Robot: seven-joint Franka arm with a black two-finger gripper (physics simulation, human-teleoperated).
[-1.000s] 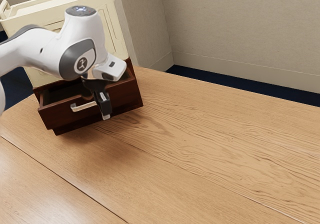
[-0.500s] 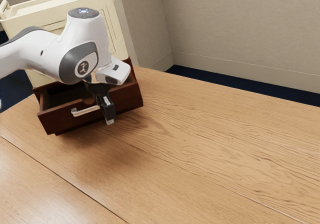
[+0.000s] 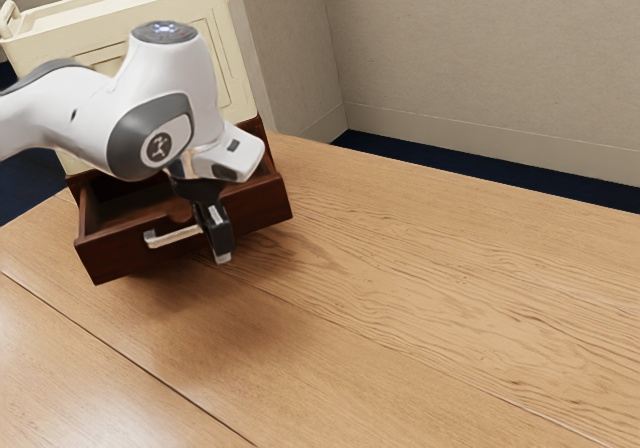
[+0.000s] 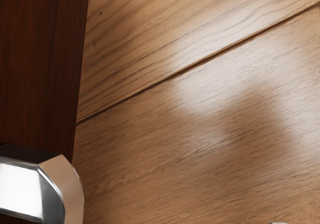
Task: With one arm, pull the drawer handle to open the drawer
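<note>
The gripper [image 3: 219, 246] points down in front of the brown drawer [image 3: 115, 255], at the handle's end toward the exterior view's right. Its black body hides that end of the silver handle [image 3: 172, 237], so how they touch cannot be made out. The drawer stands partly out of its cabinet, its dark interior visible behind the front. In the wrist view, the dark red-brown drawer front [image 4: 40, 64] runs along one side, and the shiny handle [image 4: 22, 189] juts from it close to my hand.
A cream crate-like box [image 3: 70, 43] stands above the drawer cabinet. The wooden table [image 3: 420, 298] stretches toward the exterior view's right and front. A beige wall [image 3: 480, 58] rises behind it, beyond a dark blue strip of floor.
The drawer has slid further out, toward the exterior view's lower edge. My hand has moved the same way, slightly down and toward that view's right, staying beside the handle.
</note>
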